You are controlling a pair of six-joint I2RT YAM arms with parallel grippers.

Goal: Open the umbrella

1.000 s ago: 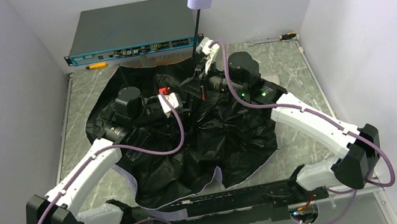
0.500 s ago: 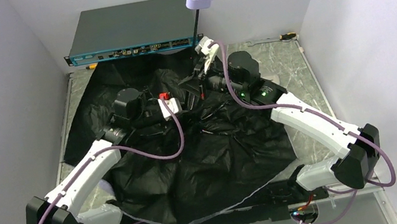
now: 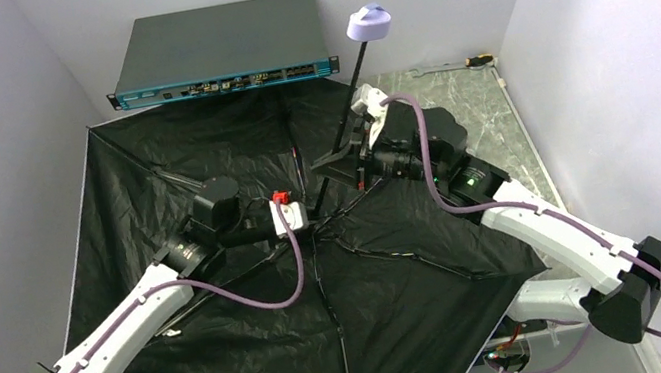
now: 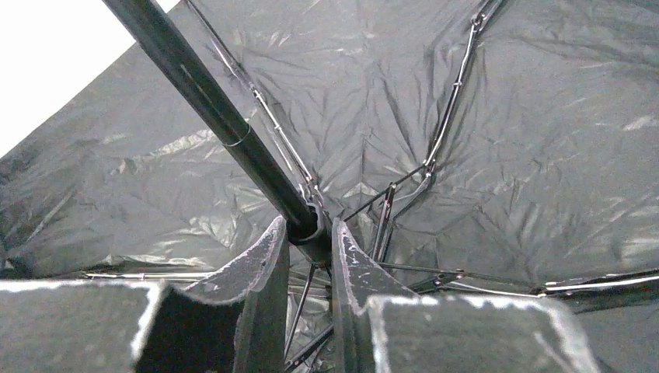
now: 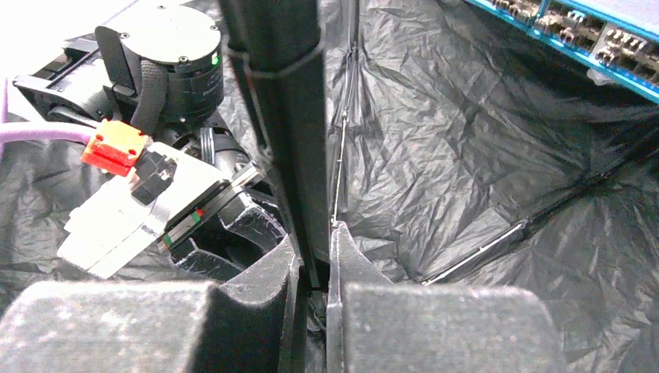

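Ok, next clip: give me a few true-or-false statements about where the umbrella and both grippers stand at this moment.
1. The umbrella is spread wide, black lining facing up. True.
2. The left gripper is open, clear of the shaft. False: it is shut on the shaft at the rib hub.
3. The right gripper is shut on the shaft. True.
4. The knob handle is hidden under the lining. False: it is in plain view, up in the air at the shaft's top end.
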